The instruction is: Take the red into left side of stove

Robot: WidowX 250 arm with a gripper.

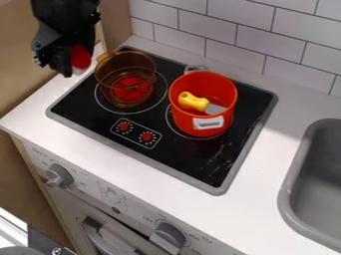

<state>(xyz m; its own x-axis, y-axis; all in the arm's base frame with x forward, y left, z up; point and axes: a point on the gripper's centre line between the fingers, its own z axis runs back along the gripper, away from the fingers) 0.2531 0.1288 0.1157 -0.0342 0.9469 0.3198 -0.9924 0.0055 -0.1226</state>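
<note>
Two pots [186, 119] stand apart — gripper [72, 62], red object [81, 57] held, outside stove's rim [216, 191].

The claw [75, 61] is black, the object in it [81, 57] red. The left pot [106, 79] is see-through amber; the right one [183, 117] orange-red with whitish handles. The toy knife [193, 101] has a yellow handle. Thin white rings mark the black stove [193, 159]. Grey lines grid the white wall tiles [250, 37].

A toy kitchen [136, 216] stands before us, a grey-rimmed black stove top [200, 164] set in its white counter [273, 149], a rounded grey sink [319, 174] at right, rectangular white wall tiles [233, 30] at the far side and round grey plastic knobs [60, 175] along the near front.
</note>
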